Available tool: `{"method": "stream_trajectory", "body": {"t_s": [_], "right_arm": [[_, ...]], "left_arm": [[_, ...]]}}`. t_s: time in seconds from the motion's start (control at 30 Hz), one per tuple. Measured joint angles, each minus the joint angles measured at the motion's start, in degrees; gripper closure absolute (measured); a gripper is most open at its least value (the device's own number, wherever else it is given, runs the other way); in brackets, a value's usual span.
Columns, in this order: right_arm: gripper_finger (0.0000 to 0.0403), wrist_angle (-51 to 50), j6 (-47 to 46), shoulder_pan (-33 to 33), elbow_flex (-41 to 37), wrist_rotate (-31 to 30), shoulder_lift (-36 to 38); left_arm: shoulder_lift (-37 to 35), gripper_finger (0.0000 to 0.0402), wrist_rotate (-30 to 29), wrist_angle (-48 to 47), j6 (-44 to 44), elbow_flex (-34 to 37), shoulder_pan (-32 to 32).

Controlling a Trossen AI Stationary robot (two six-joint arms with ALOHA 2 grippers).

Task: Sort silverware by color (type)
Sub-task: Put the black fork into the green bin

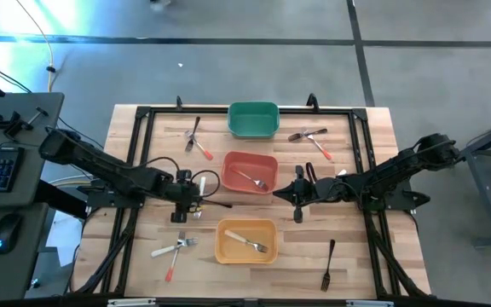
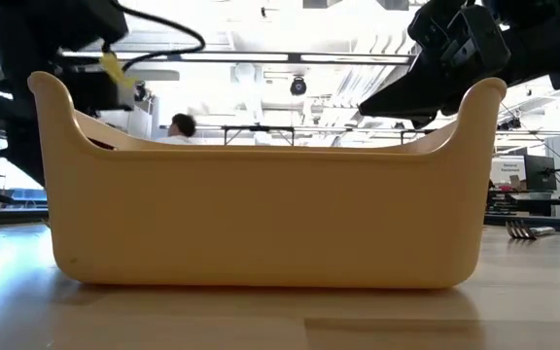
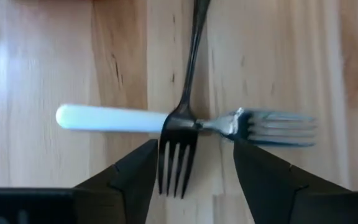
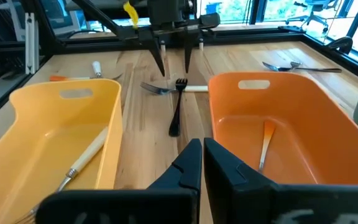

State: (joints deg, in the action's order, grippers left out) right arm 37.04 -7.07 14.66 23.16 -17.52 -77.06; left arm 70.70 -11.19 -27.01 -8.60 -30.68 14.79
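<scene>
A dark fork (image 3: 185,93) lies on the table with its head across the neck of a white-handled fork (image 3: 107,118). The same crossed pair (image 4: 178,87) shows between the yellow and red bins in the right wrist view. My left gripper (image 3: 194,183) points down just above them, open. Its fingers (image 4: 161,62) stand either side of the dark fork's head and touch nothing. My right gripper (image 4: 201,163) hovers shut over the table's middle right (image 1: 297,196), empty.
A green bin (image 1: 253,119), a red bin (image 1: 250,170) holding a fork and a yellow bin (image 1: 246,241) holding a white-handled fork stand in a row down the middle. Loose silverware lies far left (image 1: 196,136), far right (image 1: 312,138), near left (image 1: 175,249) and near right (image 1: 329,264).
</scene>
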Motion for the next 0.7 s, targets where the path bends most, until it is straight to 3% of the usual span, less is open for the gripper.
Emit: {"method": "stream_trajectory", "body": {"t_s": [0.4,0.7], "right_arm": [[0.0402,-0.1,0.0,0.0,0.0,0.0,0.0],[0.0402,-0.4,0.0,0.0,0.0,0.0,0.0]], "left_arm": [[7.2,0.0198,-0.6,1.7,3.3,-0.1,-2.1],[8.2,0.0215,-0.8,1.7,4.6,-0.3,-2.0]]}}
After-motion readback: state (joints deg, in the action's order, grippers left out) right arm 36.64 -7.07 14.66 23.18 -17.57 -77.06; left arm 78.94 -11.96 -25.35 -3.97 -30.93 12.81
